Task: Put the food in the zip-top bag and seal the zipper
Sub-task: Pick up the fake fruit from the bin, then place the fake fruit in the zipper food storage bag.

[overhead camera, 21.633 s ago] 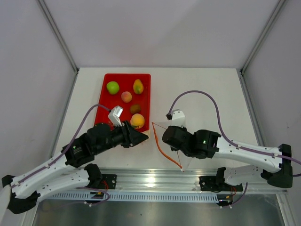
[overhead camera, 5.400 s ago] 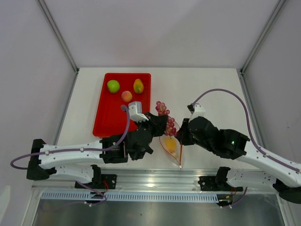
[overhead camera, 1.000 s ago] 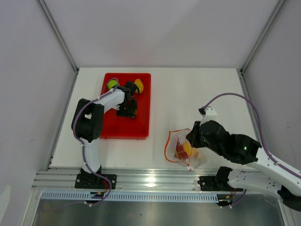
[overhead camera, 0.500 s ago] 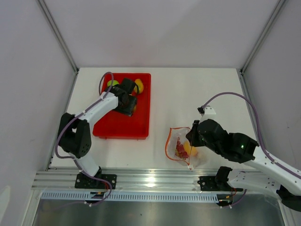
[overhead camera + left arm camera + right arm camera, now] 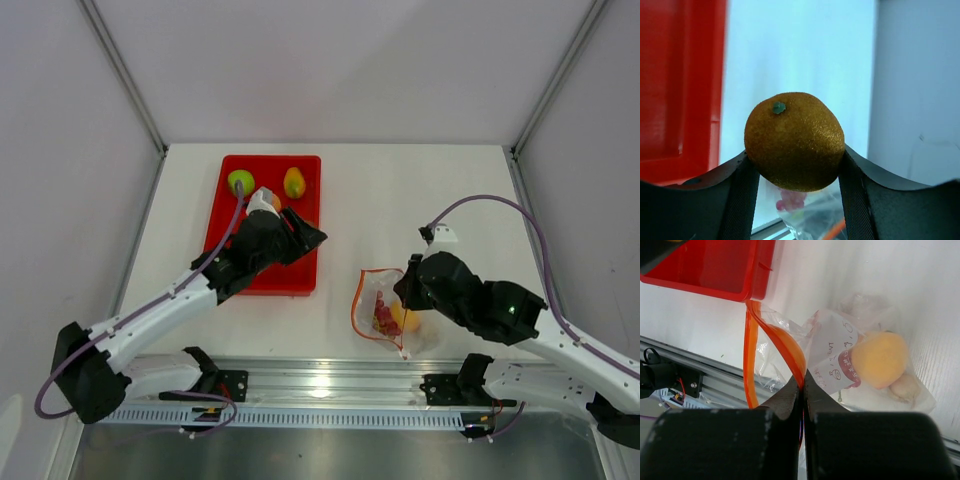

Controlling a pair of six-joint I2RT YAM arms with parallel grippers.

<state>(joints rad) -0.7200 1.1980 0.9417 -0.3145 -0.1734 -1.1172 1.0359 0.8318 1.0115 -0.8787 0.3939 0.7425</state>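
Note:
My left gripper [image 5: 305,232] is shut on the brown kiwi [image 5: 794,141] and holds it above the red tray's right edge [image 5: 315,200]. The green apple [image 5: 240,183] and the yellow-green mango [image 5: 294,183] lie at the tray's far end; the pink peach is partly hidden. The clear zip-top bag [image 5: 385,315] lies on the table with its mouth open toward the left. It holds the dark red grapes [image 5: 382,318], the orange [image 5: 879,359] and the pale bulb [image 5: 905,386]. My right gripper [image 5: 803,386] is shut on the orange-red zipper strip [image 5: 787,347] at the mouth's upper lip.
The red tray [image 5: 228,262] stands at the back left. The aluminium rail [image 5: 320,380] runs along the near table edge just below the bag. White walls enclose the table on three sides.
My left arm has swung from the bag back to the tray and is now carrying the kiwi. The right gripper and the bag have moved a little to the right.

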